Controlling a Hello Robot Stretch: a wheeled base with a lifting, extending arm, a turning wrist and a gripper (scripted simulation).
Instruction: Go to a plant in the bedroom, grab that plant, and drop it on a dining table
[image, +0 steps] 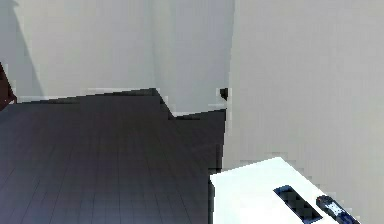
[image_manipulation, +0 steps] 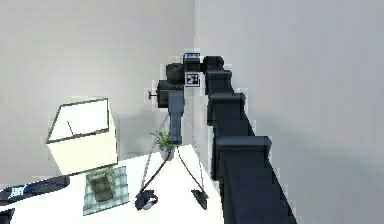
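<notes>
Tabletop comes nearest on my feed: a white, flat table surface (image: 250, 190) fills the forward view's lower right corner, with two dark flat slabs (image: 292, 200) lying near its right edge. In the arm side view the same white table surface (image_manipulation: 60, 207) runs along the bottom, and the dark flat slabs (image_manipulation: 30, 189) lie at its left.

Just right of them stands a table lamp with a cream square shade on a clear blocky base (image_manipulation: 85, 135). The dark square-section arm (image_manipulation: 235, 130) rises from the bottom edge and reaches far over the table. At its far end I see the small white marker squares (image_manipulation: 193, 58), and left of them the gripper (image_manipulation: 174, 200), its thin fingers (image_manipulation: 150, 185) splayed down toward the tabletop.

A small green plant (image_manipulation: 162, 140) with thin leaves sits right at the gripper, between the lamp and the arm, near the table's far edge. I cannot tell whether the gripper holds anything, or whether it touches the plant.

Farther off, dark plank flooring (image: 100, 150) runs to plain white walls (image: 300, 80).
</notes>
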